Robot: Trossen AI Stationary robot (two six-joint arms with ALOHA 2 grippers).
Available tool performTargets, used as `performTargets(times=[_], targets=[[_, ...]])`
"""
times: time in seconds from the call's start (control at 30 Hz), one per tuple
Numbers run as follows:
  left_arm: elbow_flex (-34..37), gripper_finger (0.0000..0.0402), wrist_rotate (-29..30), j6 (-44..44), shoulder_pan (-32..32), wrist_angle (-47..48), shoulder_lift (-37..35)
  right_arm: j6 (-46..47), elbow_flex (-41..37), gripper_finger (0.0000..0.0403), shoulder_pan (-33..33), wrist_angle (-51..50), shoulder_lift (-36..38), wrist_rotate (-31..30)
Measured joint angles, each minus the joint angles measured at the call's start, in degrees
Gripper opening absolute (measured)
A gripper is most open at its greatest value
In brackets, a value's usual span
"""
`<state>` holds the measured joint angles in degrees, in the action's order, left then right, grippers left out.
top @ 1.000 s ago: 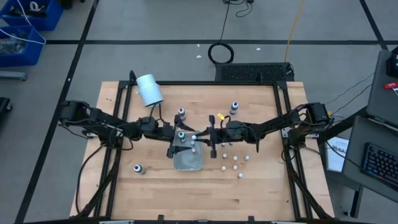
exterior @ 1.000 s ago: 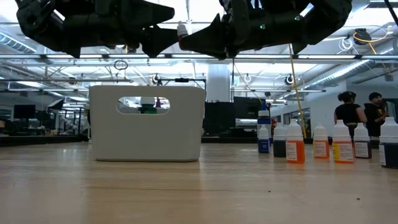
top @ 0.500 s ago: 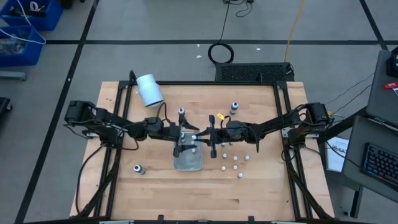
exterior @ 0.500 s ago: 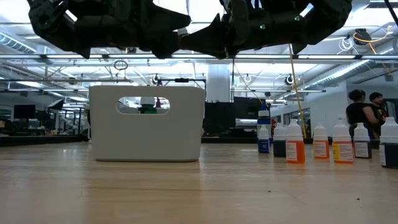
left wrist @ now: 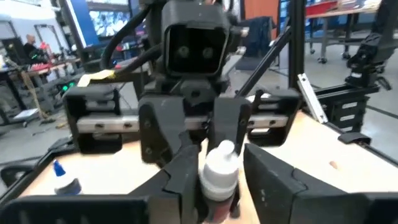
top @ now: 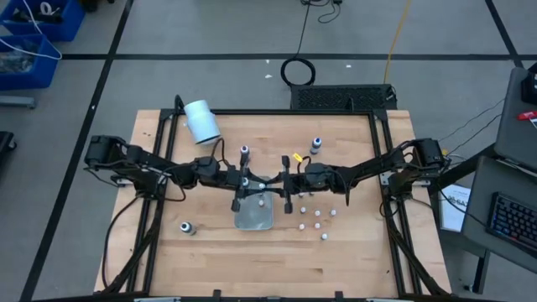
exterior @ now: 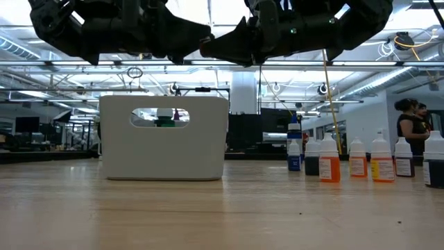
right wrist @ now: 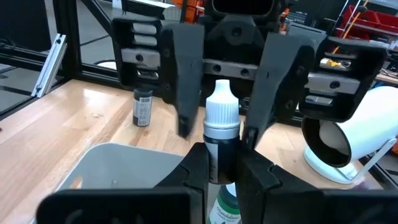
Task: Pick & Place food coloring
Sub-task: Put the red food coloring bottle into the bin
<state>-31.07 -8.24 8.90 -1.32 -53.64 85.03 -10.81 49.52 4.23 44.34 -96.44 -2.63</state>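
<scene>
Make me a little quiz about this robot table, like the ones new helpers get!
1. True or false: the white cylinder lies on its side.
2. What does the right gripper hold?
A. a small bottle
B. the clear tray
C. nothing
3. One lone bottle stands near the front of the table. Is it on the left arm's side or the right arm's?

Key: 1 true. 2 A. 3 left.
</scene>
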Motion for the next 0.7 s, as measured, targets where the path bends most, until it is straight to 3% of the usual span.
performTargets(times=[0.7], targets=[[0.0, 0.0077, -0.34, 0.44, 0.98, 2.13, -0.99, 0.88, -0.01, 0.0041, -0.02, -0.48, 0.0, -0.01]])
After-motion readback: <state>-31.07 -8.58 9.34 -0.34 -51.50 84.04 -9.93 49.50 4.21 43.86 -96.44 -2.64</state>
